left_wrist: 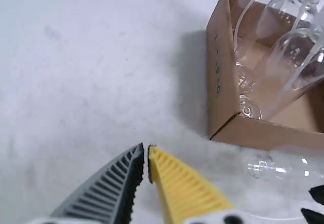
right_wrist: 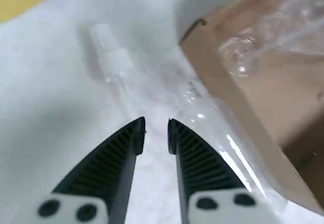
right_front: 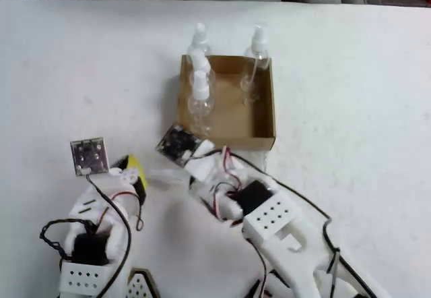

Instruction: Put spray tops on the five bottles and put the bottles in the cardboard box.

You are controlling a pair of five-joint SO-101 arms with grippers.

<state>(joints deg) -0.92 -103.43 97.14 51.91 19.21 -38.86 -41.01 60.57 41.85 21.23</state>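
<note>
The cardboard box [right_front: 261, 135] stands mid-table with clear bottles upright inside, white spray tops on them: three along its left side [right_front: 201, 94] and one at its right [right_front: 256, 55]. Another clear bottle [right_wrist: 202, 117] lies on the table by the box's near left corner, with its neck bare and a white spray top [right_wrist: 104, 36] lying apart beside it; it also appears as the lying bottle [left_wrist: 283, 169]. My right gripper [right_wrist: 156, 128] hovers just over that bottle, its black fingers a narrow gap apart with nothing between them. My left gripper [left_wrist: 147, 155], one grey and one yellow finger, is shut and empty, left of the box [left_wrist: 223, 82].
Both arms [right_front: 276, 220] fill the near edge of the table, the left one [right_front: 94, 237] at the near left. Bare white tabletop lies to the left, right and behind the box. Grey chair backs stand beyond the far edge.
</note>
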